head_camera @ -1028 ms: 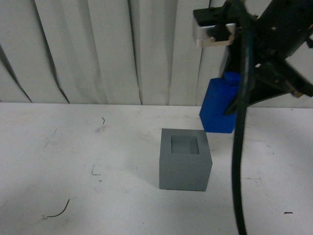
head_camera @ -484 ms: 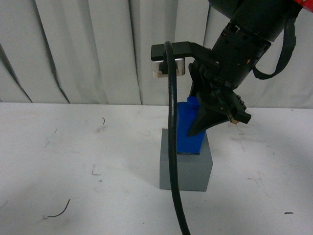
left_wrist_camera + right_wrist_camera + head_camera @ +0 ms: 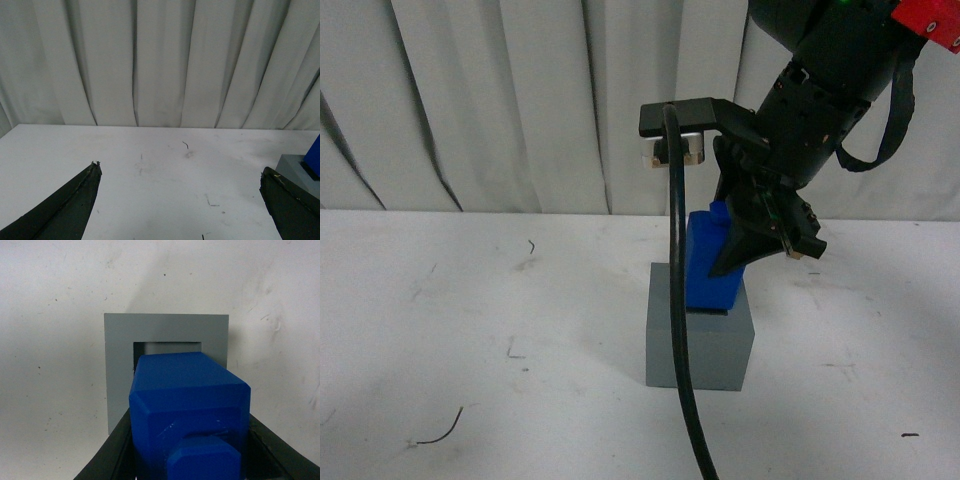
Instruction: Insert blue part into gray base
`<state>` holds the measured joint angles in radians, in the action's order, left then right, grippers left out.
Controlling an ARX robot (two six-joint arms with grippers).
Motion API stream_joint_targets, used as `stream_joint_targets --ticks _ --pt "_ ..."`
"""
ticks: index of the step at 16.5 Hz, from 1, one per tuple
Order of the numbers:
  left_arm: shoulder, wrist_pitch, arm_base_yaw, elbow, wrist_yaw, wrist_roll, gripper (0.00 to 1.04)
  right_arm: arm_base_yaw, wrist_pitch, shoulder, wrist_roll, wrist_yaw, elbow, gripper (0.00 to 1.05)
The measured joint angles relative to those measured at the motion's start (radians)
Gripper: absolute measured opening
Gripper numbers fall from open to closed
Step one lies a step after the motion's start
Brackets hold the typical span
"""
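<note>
Front view: the right gripper point(image 3: 732, 262) has its jaws clamped on the blue part point(image 3: 705, 265). The part stands a little tilted, its lower end at the recess of the gray base point(image 3: 700, 350) on the white table point(image 3: 470, 300). The left gripper point(image 3: 180, 172) has its jaws wide apart.

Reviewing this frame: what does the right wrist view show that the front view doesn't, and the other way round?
Only the right wrist view shows the square recess in the top of the gray base, with a strip of it left uncovered beyond the blue part. Only the front view shows the base's side face, the black cable hanging across it, and the curtain behind. Both show the right tool shut on the blue part, with the part's lower end meeting the base's top.
</note>
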<state>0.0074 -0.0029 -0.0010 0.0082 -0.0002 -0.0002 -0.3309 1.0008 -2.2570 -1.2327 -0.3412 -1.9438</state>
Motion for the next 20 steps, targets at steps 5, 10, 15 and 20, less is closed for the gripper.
stream_joint_targets --ticks 5,10,15,20 --pt "0.0 0.0 0.0 0.0 0.0 0.0 0.98 0.003 -0.015 -0.003 0.012 -0.003 0.01 0.47" --pt "0.0 0.0 0.0 0.0 0.0 0.0 0.98 -0.006 -0.031 0.003 0.035 -0.006 0.029 0.47" --pt "0.0 0.0 0.0 0.0 0.0 0.0 0.98 -0.021 -0.041 0.006 0.039 0.008 0.054 0.47" --pt "0.0 0.0 0.0 0.0 0.0 0.0 0.98 -0.02 -0.073 0.009 0.038 0.021 0.088 0.57"
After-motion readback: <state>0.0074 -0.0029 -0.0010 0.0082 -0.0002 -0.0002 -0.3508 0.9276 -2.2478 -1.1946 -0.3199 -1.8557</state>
